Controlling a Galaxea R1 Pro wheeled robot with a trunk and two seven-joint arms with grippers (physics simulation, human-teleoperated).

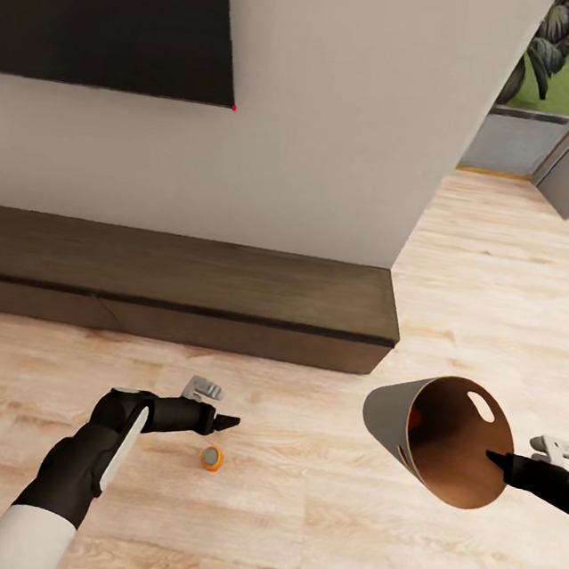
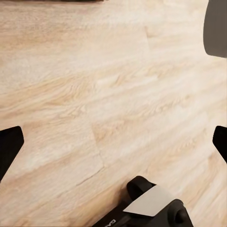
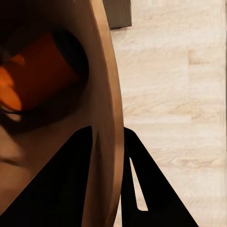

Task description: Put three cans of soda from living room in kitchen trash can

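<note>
Right end effector (image 1: 497, 460) pinches trash can (image 1: 384, 414) rim, orange can (image 3: 33, 75) inside; left end effector (image 1: 229, 422) spread wide, empty.

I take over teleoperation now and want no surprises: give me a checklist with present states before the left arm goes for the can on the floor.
1. Orange can on the wood floor, free to reach: ok.
2. Left tool open, holding nothing: ok.
3. Left tool centred over the can: not ok, can lies nearer the robot.
4. Right tool clamps the trash can rim: ok.
5. Orange can inside secure: cannot tell, bin tilted on its side.
6. Dark blue can located: cannot tell.
</note>
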